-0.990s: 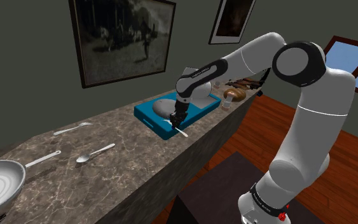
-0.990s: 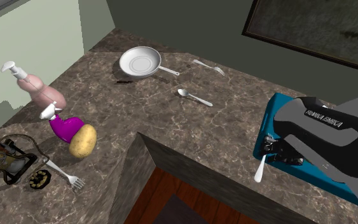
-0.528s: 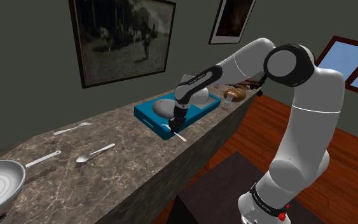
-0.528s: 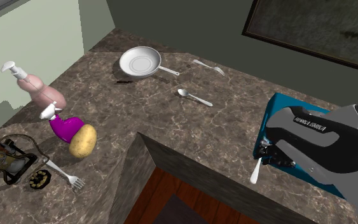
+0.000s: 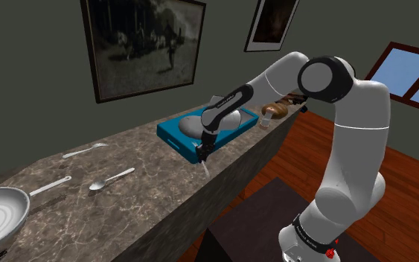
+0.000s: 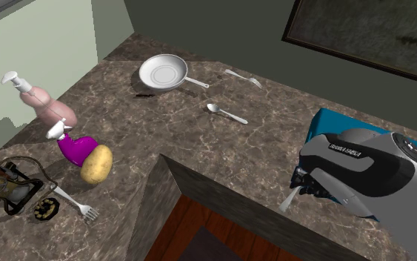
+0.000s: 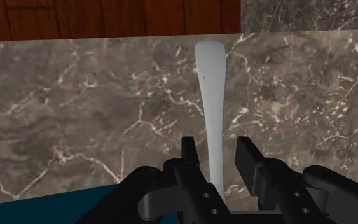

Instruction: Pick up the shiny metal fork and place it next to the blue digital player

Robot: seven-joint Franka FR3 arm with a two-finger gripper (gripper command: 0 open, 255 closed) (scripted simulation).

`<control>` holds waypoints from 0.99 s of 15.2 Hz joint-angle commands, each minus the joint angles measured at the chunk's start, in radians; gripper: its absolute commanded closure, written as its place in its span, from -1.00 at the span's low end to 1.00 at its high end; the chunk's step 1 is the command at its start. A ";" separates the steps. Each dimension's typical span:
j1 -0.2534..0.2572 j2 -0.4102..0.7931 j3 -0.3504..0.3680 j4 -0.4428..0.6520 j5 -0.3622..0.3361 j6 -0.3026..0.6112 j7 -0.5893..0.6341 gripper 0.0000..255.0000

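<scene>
A brown marbled counter (image 5: 137, 190) is seen running from the lower left of the shoulder view toward its upper middle, and the white arm (image 5: 353, 126) is stretched over it from the lower right. The blue player (image 5: 172, 134), a flat teal slab, is laid on the counter at the middle of that view; in the second exterior view it is seen at the right edge (image 6: 331, 120), partly covered by the arm. A white pan (image 6: 164, 72) is set at the upper middle of the second exterior view, with a spoon (image 6: 226, 112) placed below and to the right of it. The black gripper (image 5: 202, 154) is held just off the player's near corner, at the counter's front edge. In the wrist view the gripper (image 7: 217, 149) is closed to a narrow gap, and the fork (image 7: 210, 83) is clasped by its pale grey handle between the two fingers (image 7: 187, 151). The handle is pointed away from the hand, over the marble toward the counter's edge. In the second exterior view the fork (image 6: 288, 199) is seen slanting down and to the left from the gripper (image 6: 301, 182), lifted clear of the counter; its tines are hidden by the gripper.
</scene>
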 commanded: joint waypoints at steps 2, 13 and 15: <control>0.000 0.039 -0.005 0.008 -0.002 0.032 -0.005 1.00; 0.002 0.103 -0.007 0.023 -0.005 0.080 -0.011 1.00; 0.002 0.103 -0.007 0.023 -0.005 0.080 -0.011 1.00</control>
